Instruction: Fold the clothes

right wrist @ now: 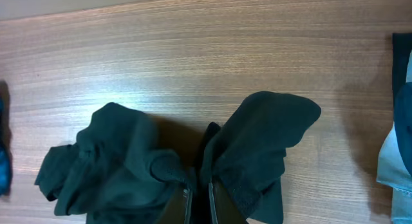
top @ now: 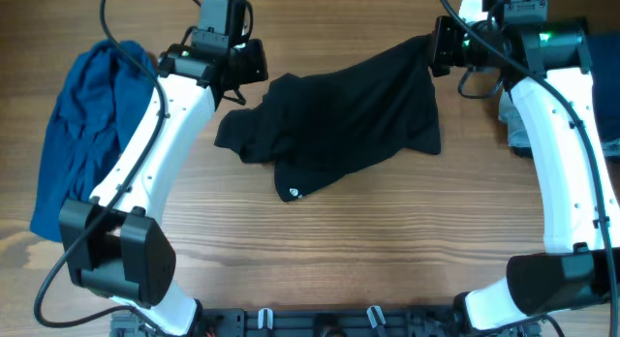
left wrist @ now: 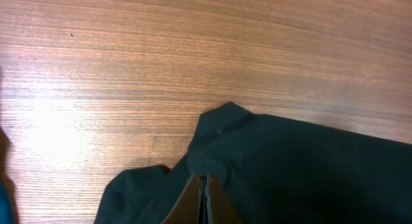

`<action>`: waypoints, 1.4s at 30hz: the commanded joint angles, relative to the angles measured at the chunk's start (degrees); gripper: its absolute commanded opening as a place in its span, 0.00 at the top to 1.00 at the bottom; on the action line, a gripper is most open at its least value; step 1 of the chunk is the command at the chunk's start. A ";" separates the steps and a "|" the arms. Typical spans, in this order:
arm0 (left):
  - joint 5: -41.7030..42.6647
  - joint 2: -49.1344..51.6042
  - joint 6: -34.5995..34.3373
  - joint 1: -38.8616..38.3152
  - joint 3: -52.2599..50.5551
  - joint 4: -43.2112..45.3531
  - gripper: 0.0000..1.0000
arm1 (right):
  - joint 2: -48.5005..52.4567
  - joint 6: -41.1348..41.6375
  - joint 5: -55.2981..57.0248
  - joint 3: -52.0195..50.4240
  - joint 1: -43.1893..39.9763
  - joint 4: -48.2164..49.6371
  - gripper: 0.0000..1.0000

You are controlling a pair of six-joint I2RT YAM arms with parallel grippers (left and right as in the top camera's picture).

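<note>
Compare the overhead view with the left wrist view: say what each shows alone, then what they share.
Overhead only: the right gripper gripping the black garment at its far corner, and the blue garment bunched up at the left. Left wrist only: a close look at the left gripper, its fingers shut and empty above the black fabric. Both: the black garment and the wooden table.
</note>
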 commanded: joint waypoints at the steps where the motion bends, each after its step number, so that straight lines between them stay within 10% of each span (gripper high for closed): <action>1: -0.74 -1.07 0.28 0.11 0.22 -0.11 0.96 | 0.61 -0.76 1.01 1.25 -0.33 0.04 0.96; 5: 1.27 -0.76 0.26 -0.07 0.22 -3.06 0.96 | 0.61 -0.70 0.98 1.25 -0.33 -0.22 0.96; 12: 5.99 5.35 0.11 -0.07 0.15 -10.86 0.43 | 0.61 -0.76 1.01 1.25 -0.33 -0.50 0.96; 15: 7.04 8.33 0.13 -0.07 0.15 -10.19 0.37 | 0.61 -0.74 1.01 1.25 -0.33 -0.52 0.96; 42: 10.93 20.96 0.50 -1.86 0.15 -5.07 0.46 | 0.61 -0.76 1.86 1.25 -0.33 -0.42 0.96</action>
